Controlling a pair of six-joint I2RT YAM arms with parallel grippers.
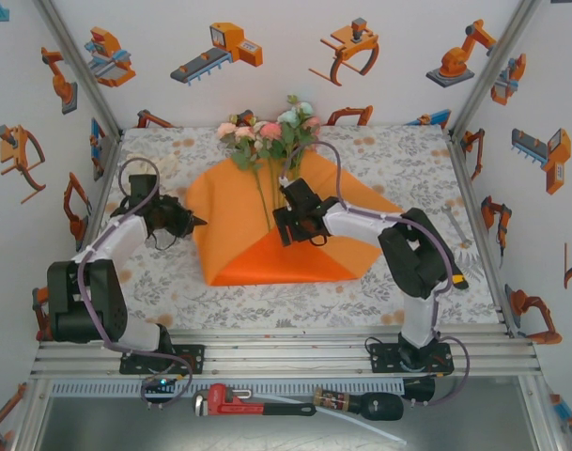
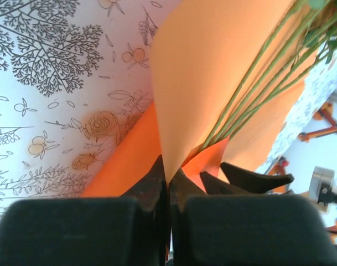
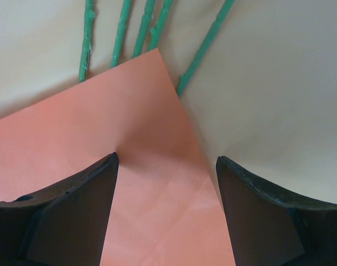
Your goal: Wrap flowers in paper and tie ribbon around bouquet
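Inside left hand (image 2: 168, 176), paper (image 2: 204, 72) edge (pinched)

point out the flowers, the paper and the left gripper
flowers (image 1: 270, 131) top external view, pink rose bloom
paper (image 1: 231, 211) top external view, bare left half
left gripper (image 2: 169, 176) left wrist view, between its fingertips

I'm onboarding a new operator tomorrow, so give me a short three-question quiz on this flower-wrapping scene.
1. True or false: the left gripper is pinched shut on an edge of the large bright orange paper sheet.
2. Where are the blooms of the small pink, peach and pale blue roses? A) by the sheet's far edge B) by its near edge C) off the table
3. Fill in: the right gripper, jaws ___, is above a folded flap lying over the thin green stems.
Key: 1 true; 2 A; 3 open.
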